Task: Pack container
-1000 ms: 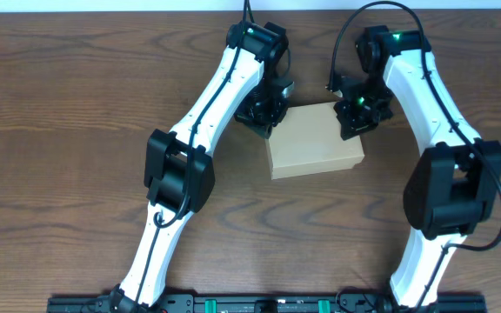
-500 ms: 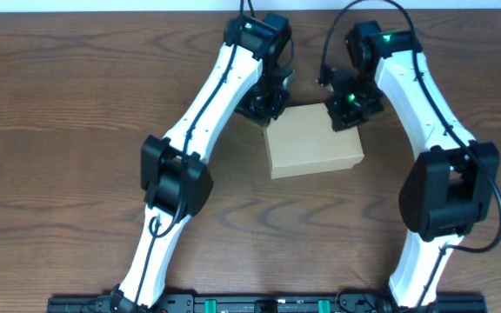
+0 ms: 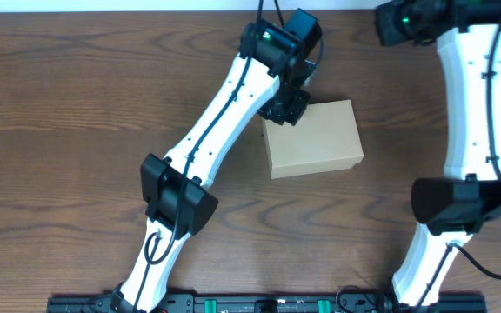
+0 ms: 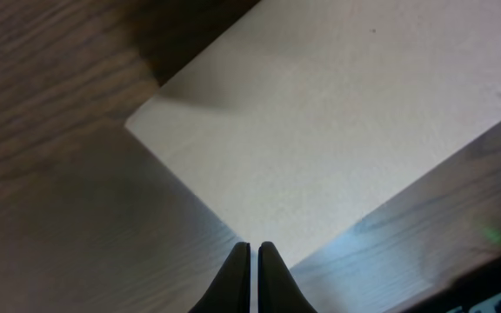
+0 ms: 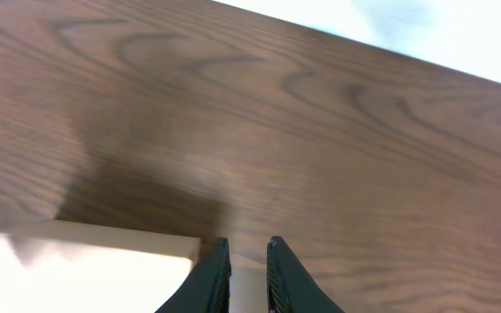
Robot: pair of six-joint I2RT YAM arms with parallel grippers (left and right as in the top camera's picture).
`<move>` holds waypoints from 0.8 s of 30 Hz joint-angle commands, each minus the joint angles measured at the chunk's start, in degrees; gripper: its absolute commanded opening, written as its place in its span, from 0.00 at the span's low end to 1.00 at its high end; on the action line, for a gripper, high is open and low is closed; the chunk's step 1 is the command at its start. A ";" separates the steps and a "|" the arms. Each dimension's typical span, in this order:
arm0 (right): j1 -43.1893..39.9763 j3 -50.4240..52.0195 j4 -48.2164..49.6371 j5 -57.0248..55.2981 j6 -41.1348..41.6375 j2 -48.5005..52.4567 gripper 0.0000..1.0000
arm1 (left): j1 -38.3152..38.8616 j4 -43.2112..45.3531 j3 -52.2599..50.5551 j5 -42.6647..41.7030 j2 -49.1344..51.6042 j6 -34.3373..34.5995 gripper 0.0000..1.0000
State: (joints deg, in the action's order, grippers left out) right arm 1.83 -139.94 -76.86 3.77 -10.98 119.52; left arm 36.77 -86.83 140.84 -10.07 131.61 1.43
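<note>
Closed tan container [image 3: 313, 139] sits mid-worktop [image 3: 59, 130], left gripper [image 4: 252, 249] pressed together at its far corner, right gripper [image 5: 247, 256] slightly spread and empty beyond; pressing straight down, not sideways, should avoid skidding it.

Plain tan cardboard container [image 3: 313, 139], rectangular, unmarked, flap lid closed flat; resting slightly askew on the dark wooden table [image 3: 59, 130], near its middle

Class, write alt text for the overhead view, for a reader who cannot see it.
A closed tan cardboard box sits on a dark wooden table, the left gripper at its far-left corner. The right arm stands apart at the right.
</note>
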 commanded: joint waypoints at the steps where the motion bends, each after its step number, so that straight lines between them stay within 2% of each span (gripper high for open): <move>1: -2.01 -1.14 -0.79 -0.07 0.81 -0.39 0.14 | 0.04 0.68 -2.93 1.55 -0.04 1.44 0.06; 13: -3.45 -1.14 -0.74 1.62 1.09 -0.42 0.14 | 0.07 7.58 -13.40 1.31 -0.04 3.34 0.06; 24: -3.23 -1.14 -1.90 1.64 1.09 -0.42 0.15 | 0.07 11.96 -17.53 1.03 -0.04 3.34 0.06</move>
State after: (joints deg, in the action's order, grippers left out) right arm -1.37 -139.98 -78.50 4.75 -10.72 119.52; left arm 36.91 -75.64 125.27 -9.45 131.52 4.49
